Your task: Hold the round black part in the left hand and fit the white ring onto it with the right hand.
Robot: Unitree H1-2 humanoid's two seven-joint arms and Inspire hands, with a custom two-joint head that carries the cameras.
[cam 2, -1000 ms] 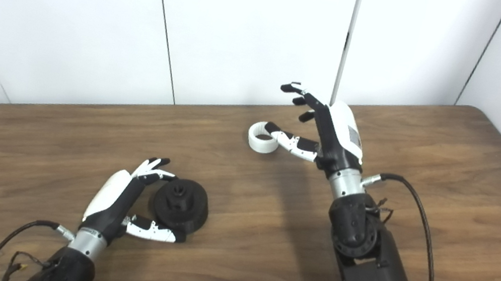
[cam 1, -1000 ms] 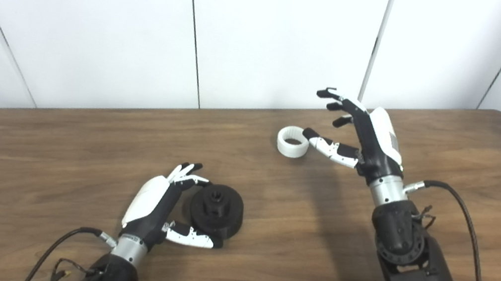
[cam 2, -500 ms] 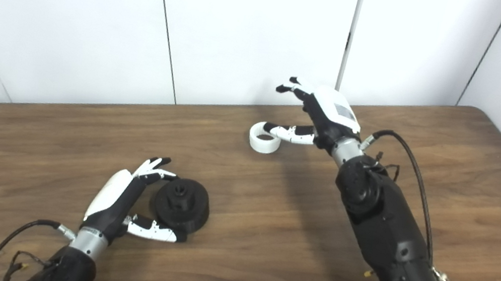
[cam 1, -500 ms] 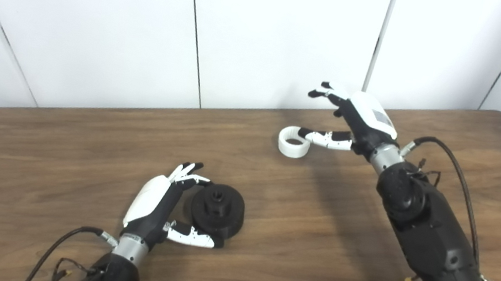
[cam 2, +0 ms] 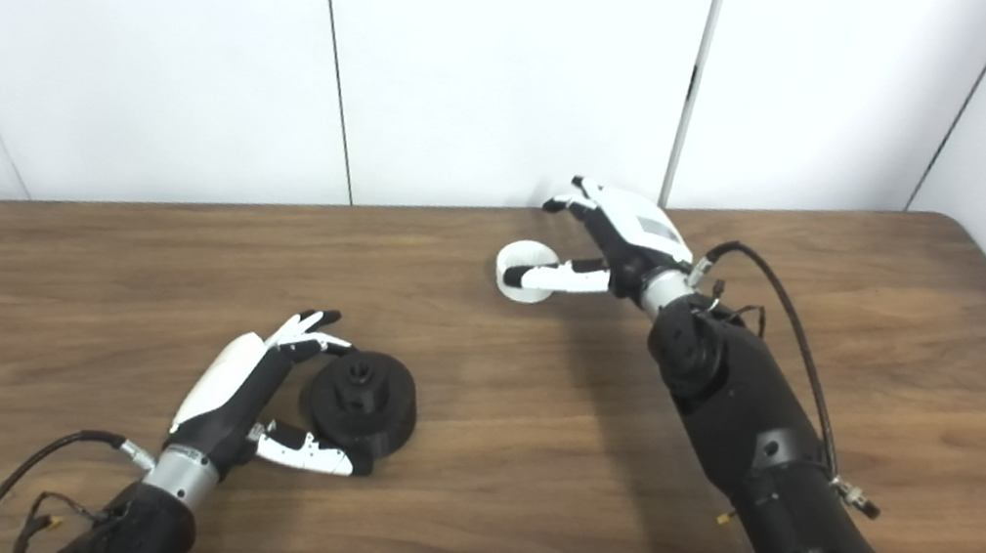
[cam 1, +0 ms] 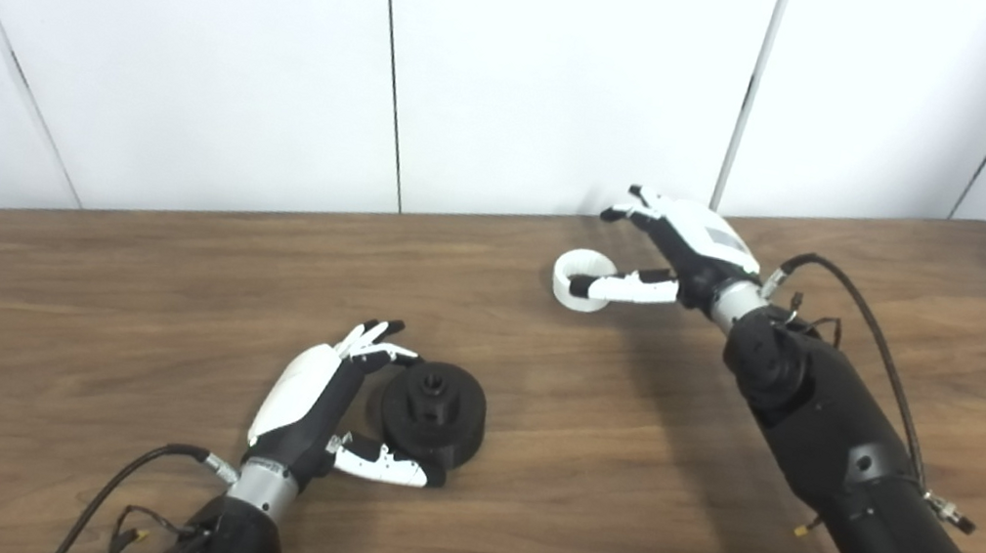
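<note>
The scene is evenly and brightly lit from above, and the white wall panels [cam 1: 565,70] are rendered almost flat, without glare. Soft, diffuse shadows are cast on the wooden table [cam 1: 54,296]: a broad, faint one beneath the right arm [cam 1: 832,449] and a small dark one under the round black part [cam 1: 434,411]. Both views are kept reasonably sharp, though fine detail is softened slightly, and the panel seams are shown leaning outward toward the picture edges.

Left hand [cam 1: 314,397] cupping black part [cam 1: 433,411], right hand [cam 1: 684,257] at white ring [cam 1: 580,280]
</note>
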